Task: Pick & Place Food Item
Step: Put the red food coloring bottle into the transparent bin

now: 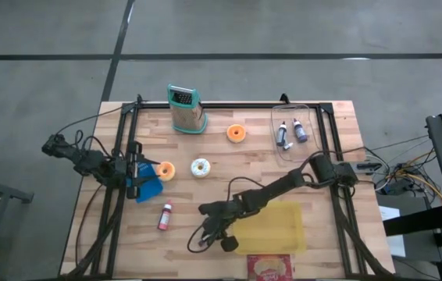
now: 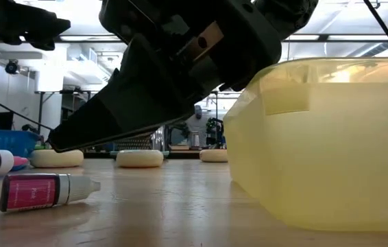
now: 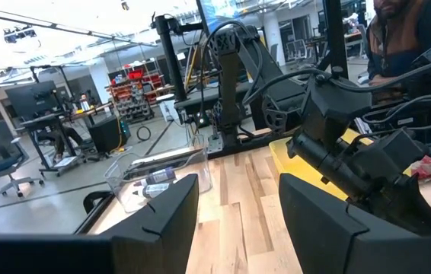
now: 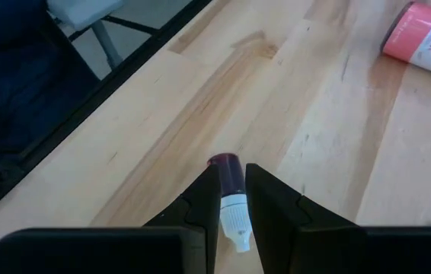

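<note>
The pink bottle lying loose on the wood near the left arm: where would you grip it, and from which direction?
Grip the pink bottle across the middle of its labelled body, coming straight down from above. It lies flat on its side, so the round body rolls and the narrow white tip offers little hold. Set the fingers across its long axis. The left gripper stands open.

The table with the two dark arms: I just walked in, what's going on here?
The right gripper is low over the wooden table, just above a small dark bottle with a white cap, beside the pink-labelled bottle and the yellow translucent tub. The left gripper waits open at the table's left edge.
</note>
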### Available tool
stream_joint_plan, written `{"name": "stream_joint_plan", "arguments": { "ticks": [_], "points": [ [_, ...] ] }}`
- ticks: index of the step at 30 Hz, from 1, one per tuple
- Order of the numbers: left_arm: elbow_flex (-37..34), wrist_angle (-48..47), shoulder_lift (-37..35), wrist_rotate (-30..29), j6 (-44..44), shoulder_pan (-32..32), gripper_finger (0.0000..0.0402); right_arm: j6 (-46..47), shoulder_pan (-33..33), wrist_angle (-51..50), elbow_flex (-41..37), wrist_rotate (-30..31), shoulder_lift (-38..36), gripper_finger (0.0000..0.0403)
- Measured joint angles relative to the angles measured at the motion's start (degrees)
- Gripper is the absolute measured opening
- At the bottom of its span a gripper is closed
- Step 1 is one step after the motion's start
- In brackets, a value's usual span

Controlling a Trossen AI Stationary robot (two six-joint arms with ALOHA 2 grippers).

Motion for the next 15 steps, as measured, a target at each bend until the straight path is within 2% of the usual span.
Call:
{"name": "stream_joint_plan", "arguments": {
  "ticks": [8,15],
  "points": [
    [0.00,0.00,0.00,0.00,0.00,0.02,0.0188,-1.97,-0.52,0.66,0.04,0.05,0.00,0.0061],
    [0.00,0.00,0.00,0.00,0.00,0.02,0.0188,-0.87,-0.85,2.06,0.09,2.56,0.00,0.0061]
  ]
}}
